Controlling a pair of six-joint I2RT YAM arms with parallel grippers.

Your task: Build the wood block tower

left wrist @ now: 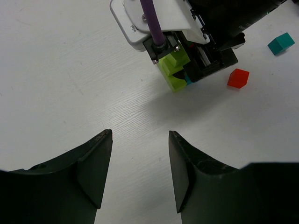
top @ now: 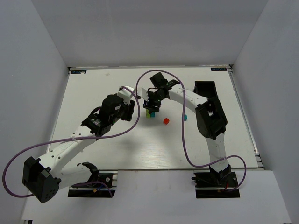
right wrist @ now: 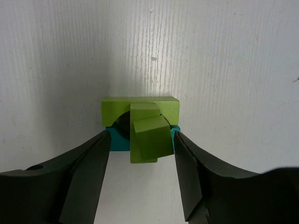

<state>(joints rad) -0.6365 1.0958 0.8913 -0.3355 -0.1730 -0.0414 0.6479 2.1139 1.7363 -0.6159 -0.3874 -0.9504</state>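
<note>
The wood block tower [top: 149, 113] stands at the table's middle, with lime-green blocks over a teal one. In the right wrist view its top lime cube [right wrist: 150, 137] sits twisted on a lime block [right wrist: 140, 105], with teal [right wrist: 117, 140] beneath. My right gripper [top: 153, 103] hangs right over the tower, its jaws open on either side of the top cube [right wrist: 141, 149]. My left gripper [top: 128, 109] is open and empty [left wrist: 140, 161], left of the tower [left wrist: 175, 70]. A loose red cube [top: 166, 121] and a teal cube [top: 184, 117] lie to the right.
A black rectangular tray [top: 205, 87] sits at the back right, behind the right arm. The red cube [left wrist: 238, 78] and the teal cube [left wrist: 281, 43] also show in the left wrist view. Purple cables loop over the table.
</note>
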